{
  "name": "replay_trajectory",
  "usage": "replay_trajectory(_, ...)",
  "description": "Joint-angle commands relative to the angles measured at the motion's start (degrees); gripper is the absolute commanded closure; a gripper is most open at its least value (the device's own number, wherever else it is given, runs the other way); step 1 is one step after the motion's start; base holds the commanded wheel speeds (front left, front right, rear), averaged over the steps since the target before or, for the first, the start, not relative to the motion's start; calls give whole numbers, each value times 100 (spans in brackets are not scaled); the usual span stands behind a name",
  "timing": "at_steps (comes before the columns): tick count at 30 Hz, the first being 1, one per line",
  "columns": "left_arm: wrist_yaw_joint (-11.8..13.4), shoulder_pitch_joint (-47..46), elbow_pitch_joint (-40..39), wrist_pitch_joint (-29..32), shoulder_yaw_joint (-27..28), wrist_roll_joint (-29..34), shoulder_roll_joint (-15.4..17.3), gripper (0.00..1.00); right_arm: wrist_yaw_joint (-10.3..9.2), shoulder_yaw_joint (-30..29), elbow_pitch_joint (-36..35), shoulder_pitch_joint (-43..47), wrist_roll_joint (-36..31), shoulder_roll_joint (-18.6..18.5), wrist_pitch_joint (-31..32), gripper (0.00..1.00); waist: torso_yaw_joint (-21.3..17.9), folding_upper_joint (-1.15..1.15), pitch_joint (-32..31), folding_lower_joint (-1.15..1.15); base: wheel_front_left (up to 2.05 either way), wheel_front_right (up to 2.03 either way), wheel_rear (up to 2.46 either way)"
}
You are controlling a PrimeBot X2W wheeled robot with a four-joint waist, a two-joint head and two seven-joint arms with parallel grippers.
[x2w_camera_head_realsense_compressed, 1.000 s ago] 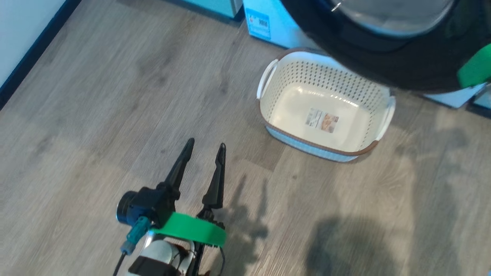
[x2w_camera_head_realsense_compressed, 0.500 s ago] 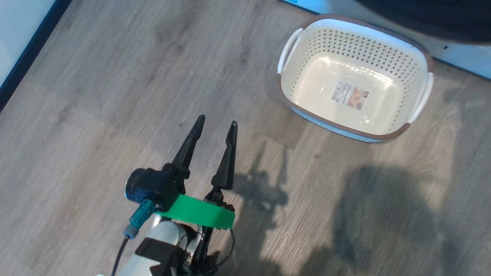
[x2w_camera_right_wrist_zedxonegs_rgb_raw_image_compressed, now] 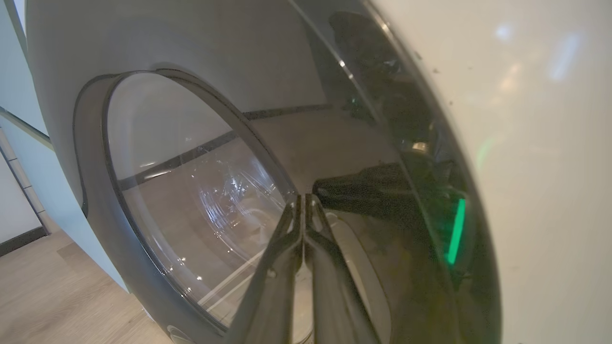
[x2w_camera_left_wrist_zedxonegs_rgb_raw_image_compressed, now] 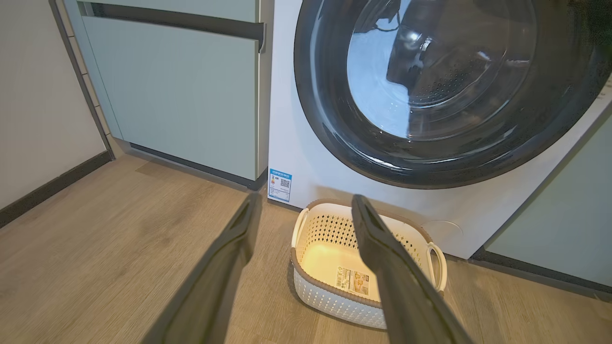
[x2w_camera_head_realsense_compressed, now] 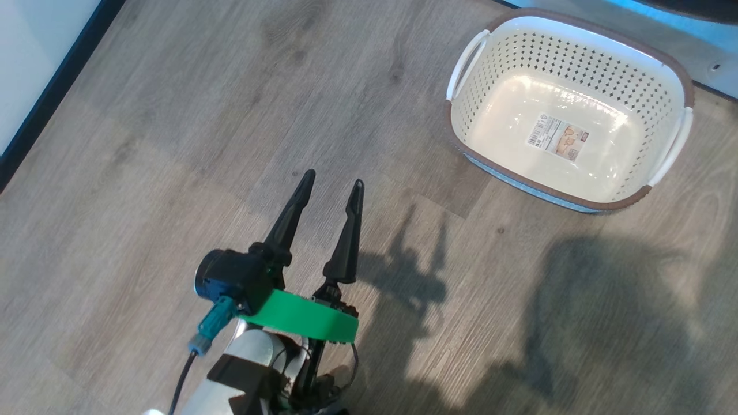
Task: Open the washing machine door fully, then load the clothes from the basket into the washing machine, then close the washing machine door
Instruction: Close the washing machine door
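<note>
The basket stands on the wood floor at the head view's upper right, with just a label on its bottom. The clothes are out of view. In the left wrist view the basket sits just before the white washing machine, whose washing machine door lies against the front, the steel drum showing through its glass. My left gripper hovers open and empty over bare floor, left of the basket. My right gripper is shut on nothing, its tips close to the washing machine door by the glass edge.
Pale teal cabinets flank the machine on both sides. A white wall with a dark skirting board runs along the left. A blue sticker marks the machine's lower left corner.
The head camera has shifted, so the basket now sits higher and further right and the door has almost left that view. Both grippers keep their states.
</note>
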Motion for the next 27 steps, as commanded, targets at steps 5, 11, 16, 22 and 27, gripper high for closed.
replay_trajectory(5,-8,-59,-186,-63,153,-70,71,0,24,-8,64,-413,-128,-2,-154,100,47,0,-24,0,0,0,0)
replay_trajectory(11,14,5,-142,-63,193,-31,70,0,24,268,277,-250,-83,127,-355,100,-17,0,-130,0,0,0,0)
replay_trajectory(16,19,63,-111,-63,268,54,70,0,24,567,286,147,48,250,-496,100,-114,0,-286,0,0,0,0)
replay_trajectory(22,15,158,-87,-63,410,209,70,0,24,816,-109,828,348,460,-744,100,-291,0,-506,0,0,0,0)
replay_trajectory(27,7,271,-50,-63,514,296,70,0,24,897,-707,1557,556,635,-936,100,-496,0,-726,0,0,0,0)
